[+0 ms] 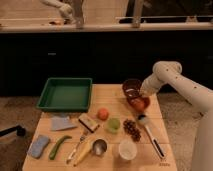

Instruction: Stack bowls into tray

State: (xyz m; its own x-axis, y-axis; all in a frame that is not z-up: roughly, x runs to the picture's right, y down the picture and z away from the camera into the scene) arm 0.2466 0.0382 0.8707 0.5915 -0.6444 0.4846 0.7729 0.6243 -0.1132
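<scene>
The dark maroon-brown bowl [132, 88] hangs slightly tilted at the table's back right, just above and behind the orange bowl [139, 104], which rests on the table. My gripper [140, 93] comes in from the right on the white arm and is shut on the maroon bowl's right rim. The green tray [65, 94] lies at the table's back left, with nothing in it, well to the left of both bowls.
An orange fruit [103, 114], a green apple [114, 125], grapes [132, 129], a white cup [127, 149], a steel cup [99, 146], a ladle [150, 134], a sponge [89, 122], cloths and cutlery lie on the front half of the table. A dark counter stands behind.
</scene>
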